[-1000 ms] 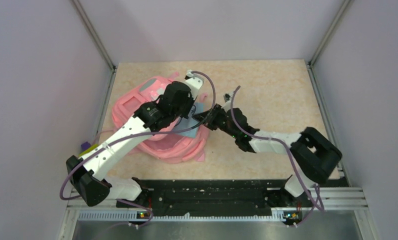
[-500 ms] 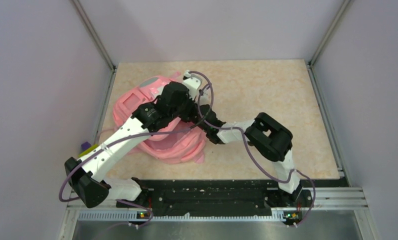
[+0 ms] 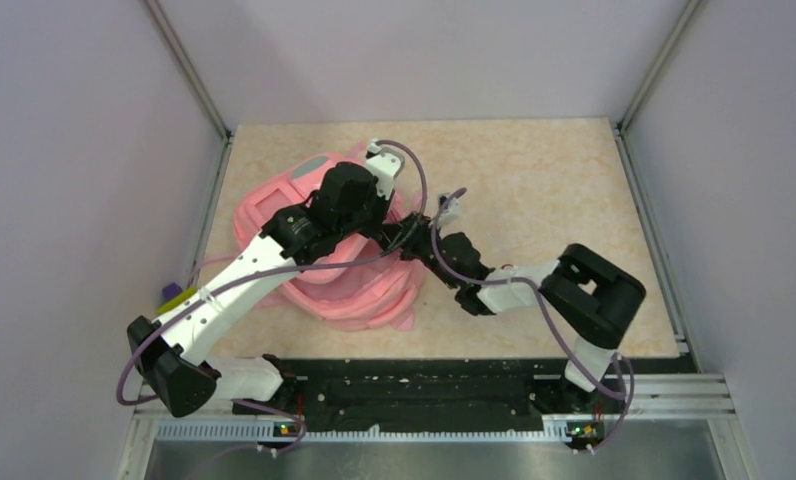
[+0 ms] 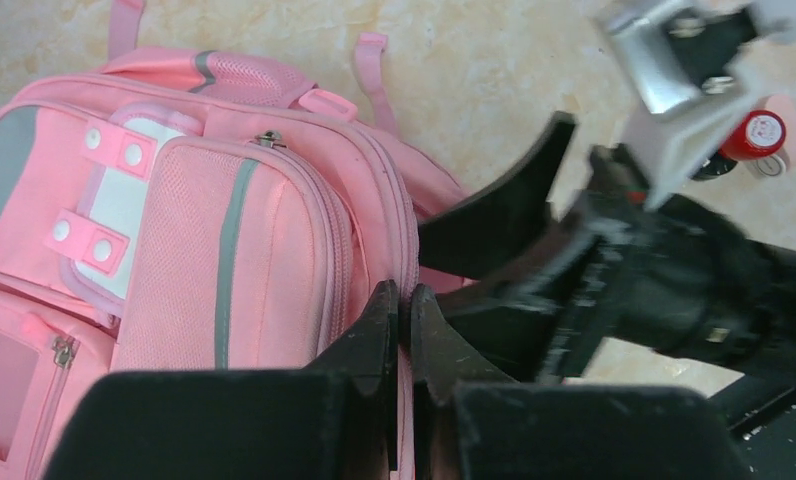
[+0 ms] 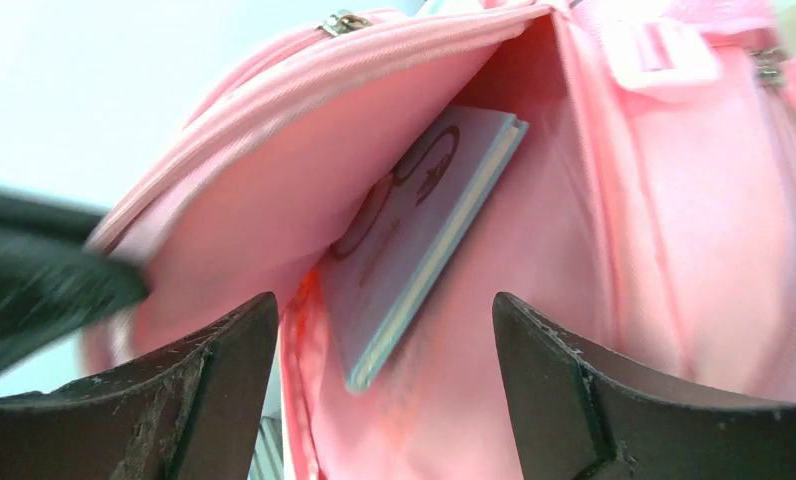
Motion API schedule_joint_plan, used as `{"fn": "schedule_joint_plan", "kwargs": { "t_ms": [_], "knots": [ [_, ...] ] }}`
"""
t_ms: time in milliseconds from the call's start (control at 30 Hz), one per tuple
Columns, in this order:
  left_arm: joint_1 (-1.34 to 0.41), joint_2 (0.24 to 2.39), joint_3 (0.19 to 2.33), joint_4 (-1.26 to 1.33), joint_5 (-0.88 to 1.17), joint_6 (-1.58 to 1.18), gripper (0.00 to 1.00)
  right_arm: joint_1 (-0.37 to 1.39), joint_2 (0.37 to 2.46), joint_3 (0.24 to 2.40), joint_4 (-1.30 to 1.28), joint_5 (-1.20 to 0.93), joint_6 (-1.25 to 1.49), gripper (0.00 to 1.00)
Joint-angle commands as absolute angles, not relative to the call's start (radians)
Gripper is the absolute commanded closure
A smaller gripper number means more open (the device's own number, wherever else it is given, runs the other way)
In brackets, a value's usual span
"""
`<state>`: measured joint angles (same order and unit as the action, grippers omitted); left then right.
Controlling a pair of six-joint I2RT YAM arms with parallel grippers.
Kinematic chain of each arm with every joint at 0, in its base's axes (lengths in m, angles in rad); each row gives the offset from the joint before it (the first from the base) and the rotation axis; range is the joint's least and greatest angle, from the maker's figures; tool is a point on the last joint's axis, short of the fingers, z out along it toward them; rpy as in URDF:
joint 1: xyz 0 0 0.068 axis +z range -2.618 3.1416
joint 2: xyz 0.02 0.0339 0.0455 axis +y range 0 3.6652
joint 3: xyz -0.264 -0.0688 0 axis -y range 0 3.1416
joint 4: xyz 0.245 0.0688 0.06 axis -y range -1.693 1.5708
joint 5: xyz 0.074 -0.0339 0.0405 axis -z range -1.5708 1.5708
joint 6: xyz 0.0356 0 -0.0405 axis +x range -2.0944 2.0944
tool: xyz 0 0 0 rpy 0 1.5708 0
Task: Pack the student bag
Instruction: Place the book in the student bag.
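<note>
Beige speckled stone is the bench [image 3: 534, 180], and on its left half lies the student bag [image 3: 359, 295], soft pink fabric with its front pockets turned up, partly under my left arm; its main compartment gapes toward my right arm. Inside that compartment a thin pale-blue book [image 5: 424, 220] rests at a slant against the pink lining, well past the zip edge. My left fingers [image 4: 402, 295] are clenched together with pink fabric pinched between them, at the rim of the opening as far as I can tell, lifting it so the mouth stays wide. My right fingers [image 5: 384, 310] stand spread apart right at the mouth, with nothing between them, and the book lies beyond them untouched.

I judge the book to be packed, so this is the step of leaving it there; the next move calls for drawing my right arm straight back without catching the lining. My left should keep its pinch meanwhile. A small red-capped thing [image 4: 756, 135] lies on the bench just beside the bag and may be next.
</note>
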<state>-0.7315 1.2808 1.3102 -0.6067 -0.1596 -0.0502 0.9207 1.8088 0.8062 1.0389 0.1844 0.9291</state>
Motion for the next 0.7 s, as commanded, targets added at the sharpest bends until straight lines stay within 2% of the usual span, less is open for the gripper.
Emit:
{"fn": "schedule_joint_plan", "kwargs": {
  "t_ms": [0,133,267,400,533,633,667],
  "knots": [
    [-0.722,1.261,1.342,-0.488,-0.094,-0.078,1.0,0.929,1.607,0.633,1.098,0.21,0.851,0.23],
    [-0.718,1.265,1.344,-0.493,-0.094,-0.076,1.0,0.93,1.424,0.559,0.891,0.211,0.762,0.23],
    [-0.717,1.282,1.348,-0.497,-0.085,-0.059,1.0,0.93,1.333,0.556,0.656,0.267,0.708,0.24],
    [-0.716,1.297,1.352,-0.504,-0.083,-0.052,1.0,0.927,1.36,0.582,0.559,0.233,0.697,0.24],
    [-0.717,1.305,1.349,-0.499,-0.066,-0.044,1.0,0.925,1.478,0.667,0.494,0.153,0.693,0.25],
    [-0.716,1.32,1.342,-0.482,-0.05,-0.019,1.0,0.913,1.548,0.711,0.53,0.067,0.674,0.34],
    [-0.717,1.331,1.341,-0.475,-0.041,-0.01,1.0,0.905,1.565,0.719,0.543,0.036,0.665,0.45]
  ]
}}
